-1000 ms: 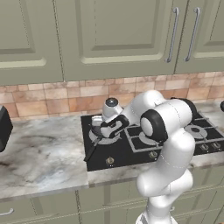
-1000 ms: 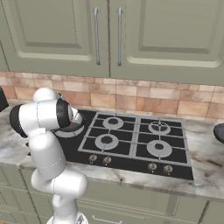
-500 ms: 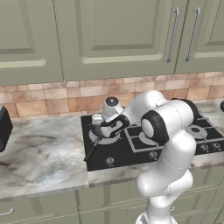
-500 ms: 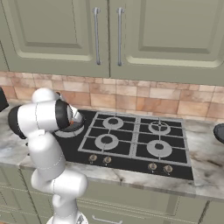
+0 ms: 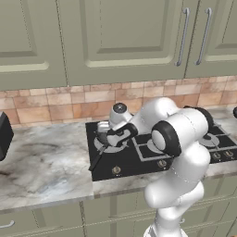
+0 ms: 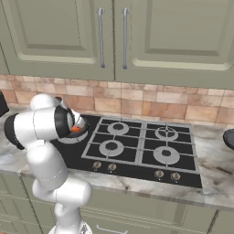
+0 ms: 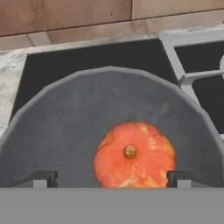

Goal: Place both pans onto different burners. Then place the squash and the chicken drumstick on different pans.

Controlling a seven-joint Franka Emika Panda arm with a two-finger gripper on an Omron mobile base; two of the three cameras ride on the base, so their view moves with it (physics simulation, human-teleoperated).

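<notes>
My gripper [image 7: 111, 178] hangs with its fingers spread wide, one tip at about 8 o'clock and the other at about 4 o'clock in the hand view, and nothing is pinched between them. The squash [image 7: 134, 155], orange-red with a small stem nub on top, lies free on the grey floor of the pan [image 7: 65, 131], between my two tips and just past them. The pan's rim curves around it from 9 o'clock over 12 to 3 o'clock. Beyond the rim lies the black cooktop [image 7: 87, 59], with a grey grate [image 7: 183, 65] at about 2 o'clock.

From the left base view, my hand sits over the left end of the cooktop [image 5: 139, 159], above the pan [image 5: 105, 142], whose long handle [image 5: 96, 162] points toward 7 o'clock to the cooktop's left edge. From the right base view, a spot of orange squash [image 6: 76, 129] shows beside my arm, at 9 o'clock from the grated burners [image 6: 112, 147].
</notes>
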